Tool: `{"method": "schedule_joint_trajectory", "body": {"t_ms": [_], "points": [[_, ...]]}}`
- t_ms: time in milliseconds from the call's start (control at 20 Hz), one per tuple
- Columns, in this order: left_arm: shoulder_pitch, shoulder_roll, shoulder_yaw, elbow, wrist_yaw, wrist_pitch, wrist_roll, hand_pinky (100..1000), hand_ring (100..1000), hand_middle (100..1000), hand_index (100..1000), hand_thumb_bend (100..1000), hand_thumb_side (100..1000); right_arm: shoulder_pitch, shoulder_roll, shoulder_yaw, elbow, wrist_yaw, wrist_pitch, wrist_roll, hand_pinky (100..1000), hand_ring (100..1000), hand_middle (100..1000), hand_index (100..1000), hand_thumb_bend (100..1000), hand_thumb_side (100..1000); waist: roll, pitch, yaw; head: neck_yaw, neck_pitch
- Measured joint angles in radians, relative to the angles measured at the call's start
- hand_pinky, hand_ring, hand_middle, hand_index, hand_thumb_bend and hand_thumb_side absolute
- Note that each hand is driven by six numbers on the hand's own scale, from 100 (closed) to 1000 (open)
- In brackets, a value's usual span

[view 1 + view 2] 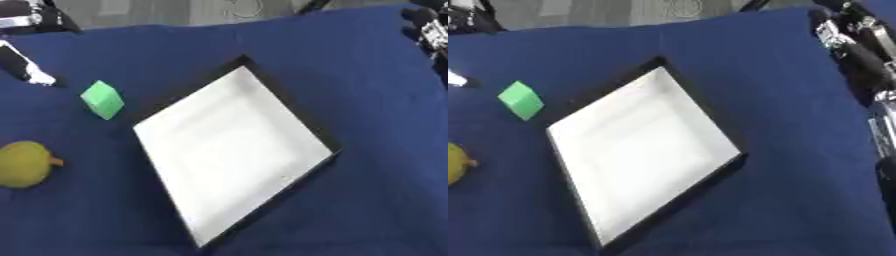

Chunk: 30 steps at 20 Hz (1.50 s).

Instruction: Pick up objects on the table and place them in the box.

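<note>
Even, soft light fills both views; the white box (232, 150) floor glows brightest, near glare. Shadows are faint. Everything is slightly blurred, most toward 12 and 3 o'clock.

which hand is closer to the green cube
Left. The left hand sits just up and to the left of the green cube. The right hand is at the far upper right, beyond the box.
</note>
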Motion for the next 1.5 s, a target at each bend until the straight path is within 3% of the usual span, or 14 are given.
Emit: {"method": "schedule_joint_trajectory", "body": {"t_ms": [350, 700, 950, 1050, 1500], "points": [[0.002, -0.001, -0.033, -0.012, -0.005, -0.006, 0.006, 893, 869, 834, 890, 538, 159, -0.001, 0.000, 0.001, 0.001, 0.003, -0.002, 0.005, 1000, 994, 1000, 881, 100, 467, 0.000, 0.000, -0.007, -0.002, -0.013], [0.017, -0.001, -0.074, -0.057, -0.020, -0.024, 0.024, 895, 871, 839, 882, 560, 194, -0.001, 0.000, 0.002, 0.005, 0.004, -0.002, 0.006, 1000, 994, 1000, 881, 100, 470, 0.000, 0.000, -0.009, -0.005, -0.021], [0.023, -0.001, -0.086, -0.060, -0.052, -0.028, 0.028, 901, 876, 847, 886, 638, 137, -0.001, 0.000, 0.007, 0.005, 0.007, 0.000, 0.008, 1000, 994, 1000, 881, 100, 470, 0.000, 0.004, -0.013, -0.004, -0.024], [0.023, -0.002, -0.085, -0.057, -0.069, -0.030, 0.030, 900, 877, 849, 881, 634, 101, 0.000, 0.000, 0.007, 0.006, 0.008, 0.001, 0.009, 1000, 994, 1000, 881, 100, 470, 0.000, 0.006, -0.014, -0.005, -0.026], [0.023, -0.034, -0.084, -0.014, -0.097, -0.050, 0.050, 900, 880, 849, 874, 596, 106, 0.000, 0.000, 0.007, 0.011, 0.013, 0.003, 0.012, 1000, 994, 1000, 881, 100, 470, 0.000, 0.019, -0.017, -0.004, -0.026]]}}
